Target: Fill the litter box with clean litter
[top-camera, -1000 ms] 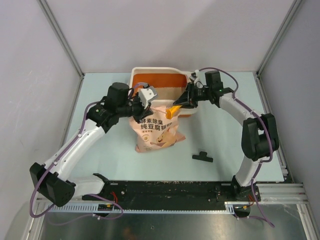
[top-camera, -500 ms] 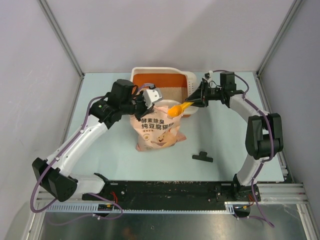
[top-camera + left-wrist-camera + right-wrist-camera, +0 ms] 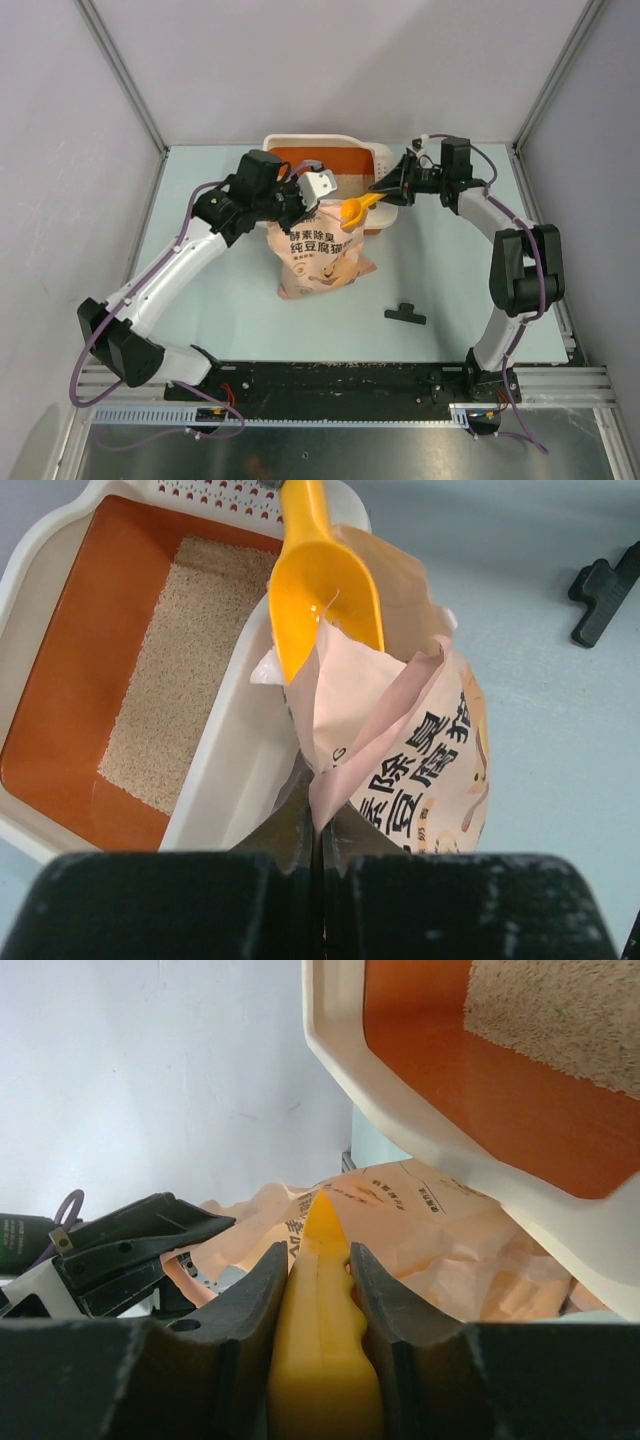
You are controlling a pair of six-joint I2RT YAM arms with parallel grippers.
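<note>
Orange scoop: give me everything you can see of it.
The orange scoop is one piece of glossy yellow-orange plastic: a tapered handle and a rounded open bowl, which looks empty. The right gripper is shut on the handle, with the bowl facing up. The bowl's lip sits at the open mouth of the pink bag, just beside the litter box rim; whether it touches the bag is unclear.

The setting is a robotics lab test cell rather than a home. A pale blue-green tabletop is boxed in by plain grey wall panels set in aluminium struts. The left arm and the right arm are bolted to a black base rail along its near edge.
</note>
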